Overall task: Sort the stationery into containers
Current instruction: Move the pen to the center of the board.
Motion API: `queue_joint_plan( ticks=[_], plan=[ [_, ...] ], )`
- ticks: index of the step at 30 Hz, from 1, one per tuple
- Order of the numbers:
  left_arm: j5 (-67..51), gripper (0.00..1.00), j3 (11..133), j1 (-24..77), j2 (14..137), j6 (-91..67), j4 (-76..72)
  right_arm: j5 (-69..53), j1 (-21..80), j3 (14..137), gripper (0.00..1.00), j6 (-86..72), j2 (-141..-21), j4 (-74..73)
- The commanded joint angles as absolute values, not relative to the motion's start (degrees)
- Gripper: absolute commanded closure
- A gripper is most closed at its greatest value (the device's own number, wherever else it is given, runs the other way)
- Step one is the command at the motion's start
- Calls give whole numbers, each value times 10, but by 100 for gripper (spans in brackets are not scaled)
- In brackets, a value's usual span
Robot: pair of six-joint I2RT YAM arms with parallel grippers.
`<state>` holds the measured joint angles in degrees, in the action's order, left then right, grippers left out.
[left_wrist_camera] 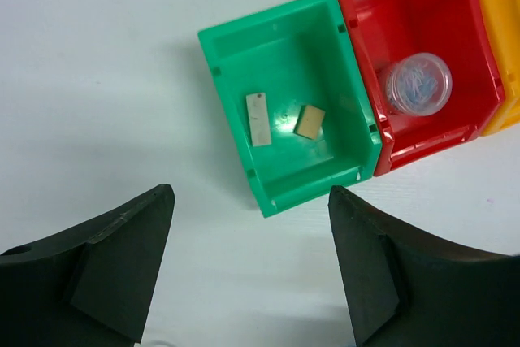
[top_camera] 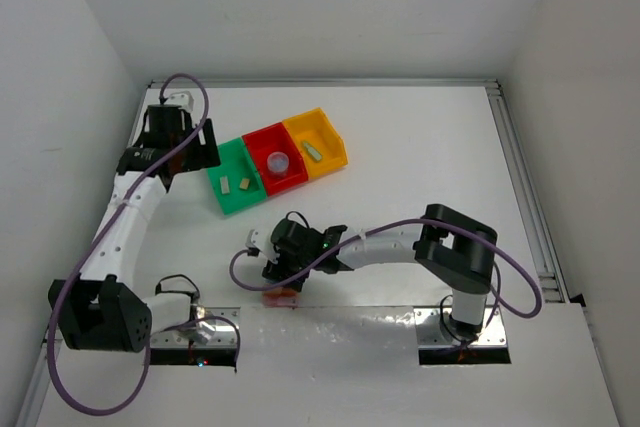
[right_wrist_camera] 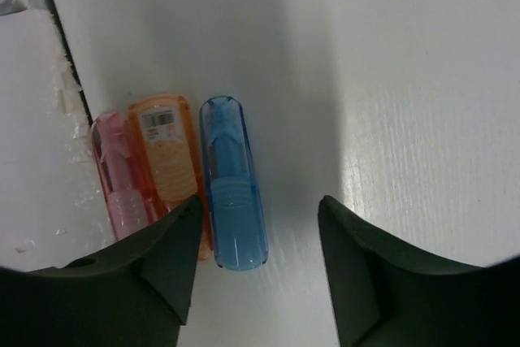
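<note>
Three joined bins sit mid-table: green bin (top_camera: pixel 226 201) with two beige blocks (left_wrist_camera: pixel 309 121), red bin (top_camera: pixel 290 182) with a round clear container of small bluish things, yellow bin (top_camera: pixel 335 139) with a green stick (top_camera: pixel 313 151). My left gripper (left_wrist_camera: pixel 252 270) is open and empty, hovering just left of the green bin (left_wrist_camera: pixel 349 175). My right gripper (right_wrist_camera: pixel 260 262) is open low over the table's near edge; the blue stick (right_wrist_camera: pixel 233 184) lies between its fingers, close to the left one. The orange stick (right_wrist_camera: pixel 166 160) and pink stick (right_wrist_camera: pixel 116 176) lie side by side left of it. Only bits of orange (top_camera: pixel 280 293) and pink show in the top view.
A metal mounting strip (top_camera: pixel 330 332) runs along the near edge right behind the sticks. White walls enclose the table on three sides, with a rail (top_camera: pixel 525 177) on the right. A purple cable (top_camera: pixel 400 227) trails along the right arm.
</note>
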<state>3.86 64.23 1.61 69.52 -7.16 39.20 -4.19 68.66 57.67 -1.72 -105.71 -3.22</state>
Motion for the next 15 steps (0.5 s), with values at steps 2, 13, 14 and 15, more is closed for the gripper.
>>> queue_joint_plan(
  ticks=[2,13,14,15],
  plan=[
    [36,25,637,-15,642,-29,366,-34,688,596,46,-61,-1074,-11],
    [-56,25,590,-60,535,-54,350,28,688,606,55,-112,-1096,-43],
    [-49,24,591,-61,530,-51,352,45,689,599,55,-115,-1097,-41],
    [-45,23,592,-61,520,-47,353,53,688,598,55,-115,-1103,-37]
  ],
)
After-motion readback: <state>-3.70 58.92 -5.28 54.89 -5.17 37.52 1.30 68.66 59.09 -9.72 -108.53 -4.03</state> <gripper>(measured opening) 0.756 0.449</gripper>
